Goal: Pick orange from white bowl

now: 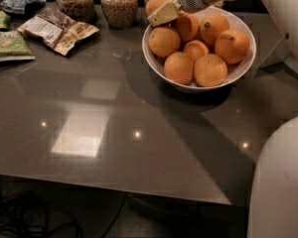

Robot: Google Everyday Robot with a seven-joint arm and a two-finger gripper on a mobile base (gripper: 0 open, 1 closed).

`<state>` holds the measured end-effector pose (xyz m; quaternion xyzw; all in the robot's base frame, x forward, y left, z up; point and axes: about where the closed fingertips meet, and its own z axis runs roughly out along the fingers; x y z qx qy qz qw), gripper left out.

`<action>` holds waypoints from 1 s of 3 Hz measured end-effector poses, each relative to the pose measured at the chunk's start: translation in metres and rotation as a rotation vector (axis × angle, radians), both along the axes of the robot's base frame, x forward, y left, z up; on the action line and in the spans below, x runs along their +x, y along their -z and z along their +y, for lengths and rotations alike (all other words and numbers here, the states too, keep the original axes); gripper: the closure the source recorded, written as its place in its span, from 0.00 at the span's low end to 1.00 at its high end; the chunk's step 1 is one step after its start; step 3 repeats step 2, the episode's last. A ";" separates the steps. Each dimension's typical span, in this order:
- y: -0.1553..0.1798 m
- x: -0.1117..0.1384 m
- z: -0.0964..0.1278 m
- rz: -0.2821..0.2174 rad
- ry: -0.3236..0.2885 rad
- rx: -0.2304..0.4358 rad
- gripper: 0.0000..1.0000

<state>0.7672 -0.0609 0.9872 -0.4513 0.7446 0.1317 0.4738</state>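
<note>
The white bowl [238, 73] stands at the back right of the dark table and holds several oranges. One orange [155, 0] sits above the bowl's far left rim, higher than the rest. My gripper [158, 8] reaches in from the top right and is shut on this orange. One cream finger [164, 14] lies across the orange's front. The other finger is hidden behind the fruit. The oranges left in the bowl lie below and to the right of the gripper; two show dark stem dots.
Two glass jars of grain [119, 5] stand at the back, left of the bowl. Snack packets [57, 29] and a green packet [7, 44] lie at the back left. My white body [280, 182] fills the lower right. Cables lie under the table's front edge.
</note>
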 end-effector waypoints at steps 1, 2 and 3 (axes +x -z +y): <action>-0.028 -0.011 0.006 -0.055 -0.039 0.036 1.00; -0.050 -0.040 0.002 -0.083 -0.087 0.071 1.00; -0.050 -0.040 0.002 -0.083 -0.087 0.071 1.00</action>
